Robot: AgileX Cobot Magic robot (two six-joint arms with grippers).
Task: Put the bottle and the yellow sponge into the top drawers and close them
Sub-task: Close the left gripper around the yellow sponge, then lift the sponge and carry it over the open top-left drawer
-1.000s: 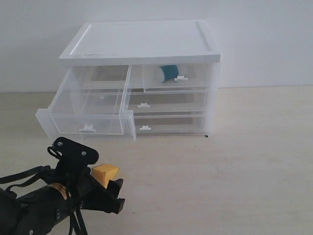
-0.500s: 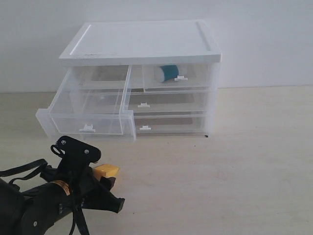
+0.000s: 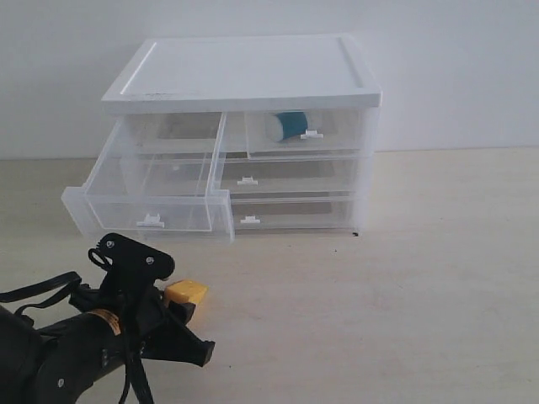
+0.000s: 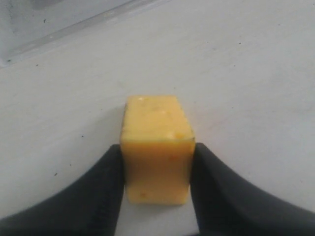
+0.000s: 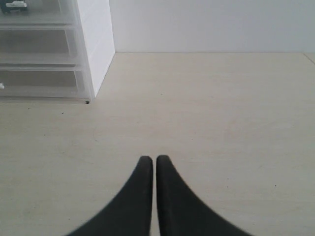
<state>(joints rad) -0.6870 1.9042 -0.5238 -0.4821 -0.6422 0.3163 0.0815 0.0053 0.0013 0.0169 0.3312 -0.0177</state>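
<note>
The yellow sponge (image 4: 156, 147) lies on the table in front of the cabinet, and my left gripper (image 4: 157, 153) is shut on it, one black finger pressed against each side. From the exterior view the sponge (image 3: 187, 291) peeks out just beyond the left gripper (image 3: 179, 313). The bottle (image 3: 286, 126) lies inside the shut top right drawer (image 3: 313, 135). The top left drawer (image 3: 152, 202) is pulled far out, with nothing in it. My right gripper (image 5: 154, 160) is shut on nothing, well above bare table and out of the exterior view.
The white-topped cabinet (image 3: 244, 71) stands at the back against the wall; its side (image 5: 96, 44) shows in the right wrist view. Two full-width clear drawers (image 3: 286, 177) below are shut. The open drawer's front overhangs the table just beyond my left arm.
My left gripper has sunk lower around the yellow sponge, and its fingers now flank it; less of the sponge shows in the exterior view. The drawers and bottle have not moved.
</note>
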